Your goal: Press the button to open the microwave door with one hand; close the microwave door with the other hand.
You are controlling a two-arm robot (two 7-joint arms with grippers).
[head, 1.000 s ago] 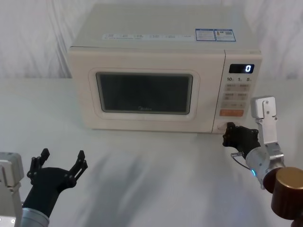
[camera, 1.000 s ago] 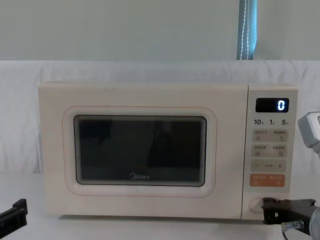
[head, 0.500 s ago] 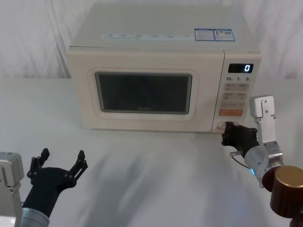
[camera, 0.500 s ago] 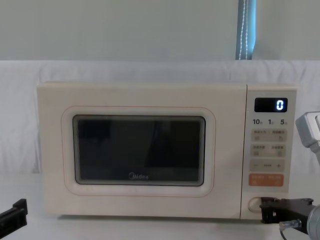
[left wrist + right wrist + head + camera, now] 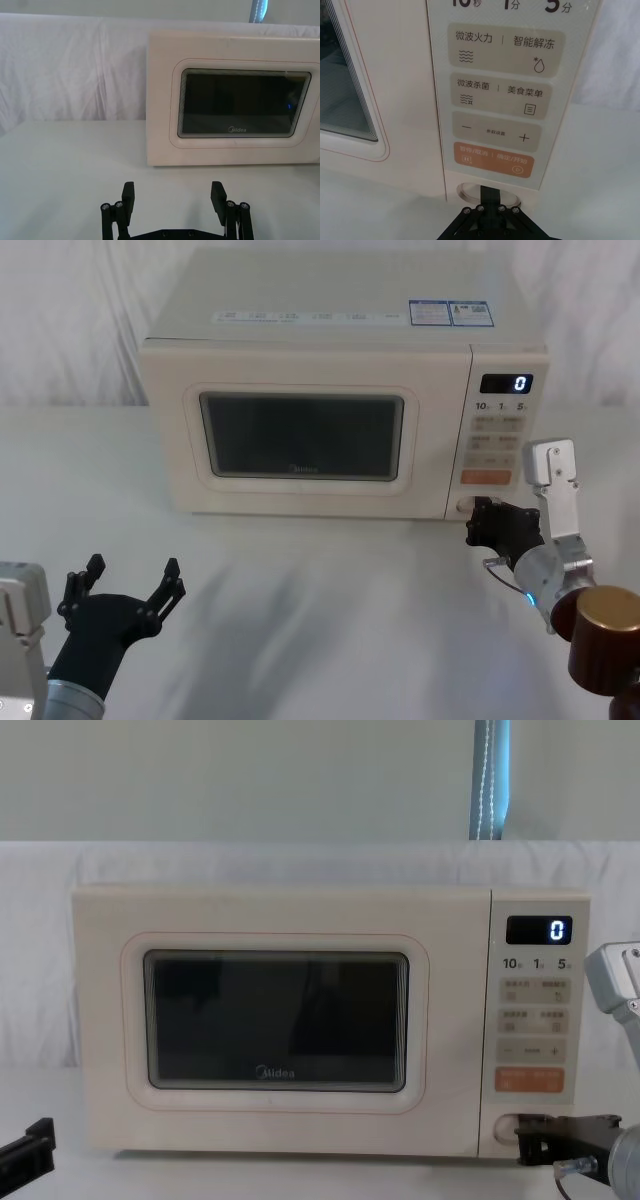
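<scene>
The cream microwave stands at the back of the table, and its door (image 5: 300, 435) with the dark window lies flush and shut. The wide cream button (image 5: 464, 505) sits at the bottom of the control panel, under the orange key (image 5: 492, 160). My right gripper (image 5: 474, 516) is shut, and its joined tips (image 5: 490, 192) rest against the middle of the button (image 5: 466, 191), covering part of it. From the chest, the same gripper (image 5: 522, 1135) meets the button (image 5: 503, 1125) from the right. My left gripper (image 5: 128, 585) hovers open low at the front left, well short of the door (image 5: 244, 104).
A white cloth covers the table (image 5: 320, 580) and hangs behind the microwave. The display (image 5: 539, 930) reads 0. Open tabletop lies between my left gripper (image 5: 173, 196) and the microwave front.
My right gripper has crept slightly left and closer to the panel, staying on the button. The microwave sits a few pixels further left. The door stays shut; the left arm has not moved.
</scene>
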